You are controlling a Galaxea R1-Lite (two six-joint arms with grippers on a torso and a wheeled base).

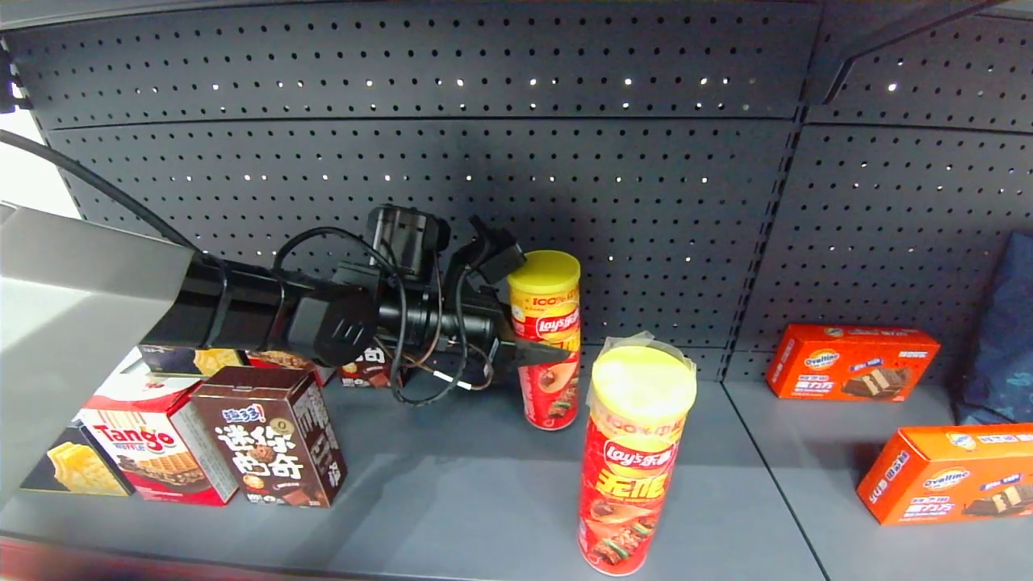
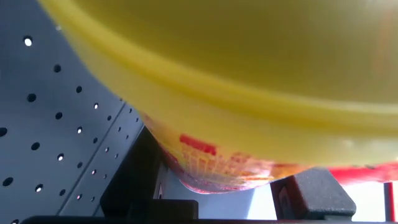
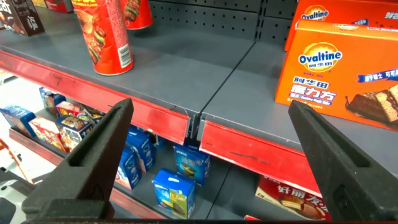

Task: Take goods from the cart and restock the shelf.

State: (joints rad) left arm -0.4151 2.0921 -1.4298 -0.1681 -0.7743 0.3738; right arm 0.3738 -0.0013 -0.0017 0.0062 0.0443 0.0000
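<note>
Chip can stands upright between the fingers of my left gripper, which is clamped around its middle. One finger crosses the label on my side, and the other is hidden behind it. I judge the grip is at mid-height so the tall tube stays vertical while its base meets the shelf. The yellow lid sits just above the fingers, close against the wrist camera. Beyond the fingertips is the pegboard back panel, just behind the can. A second can stands near the left gripper, off its tips toward the shelf front, apart from the held one. My right gripper hangs spread wide with nothing in it, at the shelf's front edge.
</note>
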